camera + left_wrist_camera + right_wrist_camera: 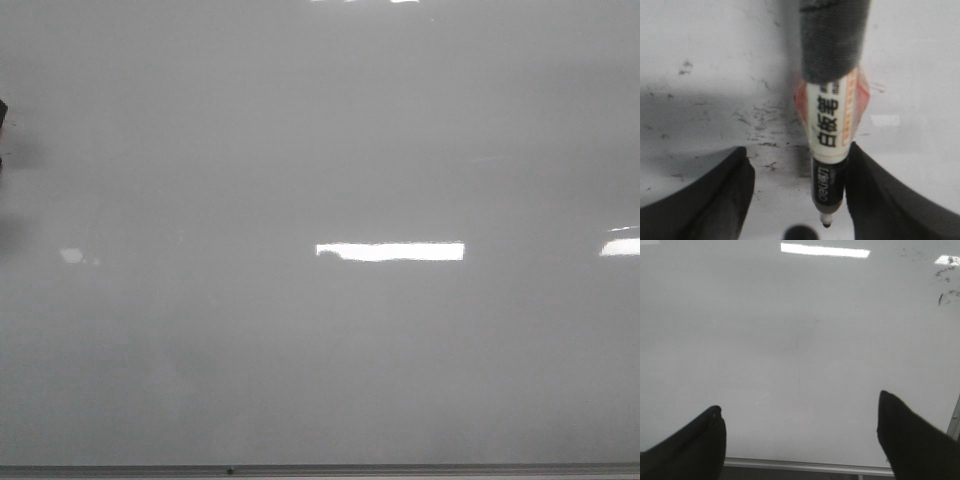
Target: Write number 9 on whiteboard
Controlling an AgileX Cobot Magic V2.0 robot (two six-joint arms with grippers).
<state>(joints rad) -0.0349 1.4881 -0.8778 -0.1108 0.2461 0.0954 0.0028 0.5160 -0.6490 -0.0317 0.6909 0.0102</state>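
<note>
left gripper has a marker between its fingers, tip down just above the whiteboard, whether pinched tight i cannot tell; right gripper spread wide, empty. further out, no number 9 anywhere (only glare), so writing is all ahead.

Whiteboard fills the front view; its frame edge runs along the near side. A marker stands between the left gripper's fingers, tip just above the board. Right gripper sits over the board's near edge.
</note>
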